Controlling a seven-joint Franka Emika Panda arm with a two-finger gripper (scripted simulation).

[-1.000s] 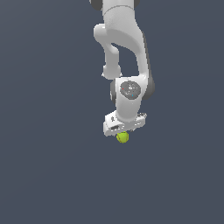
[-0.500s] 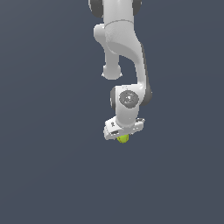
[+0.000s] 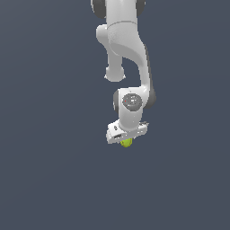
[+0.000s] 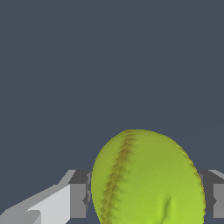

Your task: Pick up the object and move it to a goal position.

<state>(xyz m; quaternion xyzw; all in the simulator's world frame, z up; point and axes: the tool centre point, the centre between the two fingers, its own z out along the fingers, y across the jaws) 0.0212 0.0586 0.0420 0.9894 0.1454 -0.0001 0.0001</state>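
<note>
Item, my hand [image 3: 126, 139]: white, pointing down below my bent arm [image 3: 128, 49], fingers [image 4: 74, 199] pressed on either side of the ball. Item, ball [image 3: 126, 142]: yellow-green with a reddish stitched seam, held between those fingers, only its lower part showing under the hand. Item, worktop [image 3: 49, 179]: plain dark grey.

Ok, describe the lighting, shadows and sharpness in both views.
Exterior view: flat, even light, no cast shadows on the plain grey backdrop; the ball is tiny under the end effector. Wrist view: sharp, no blur or glare; the ball fills the lower middle of the frame, softly shaded, seam stitching crisp between the fingers.
</note>
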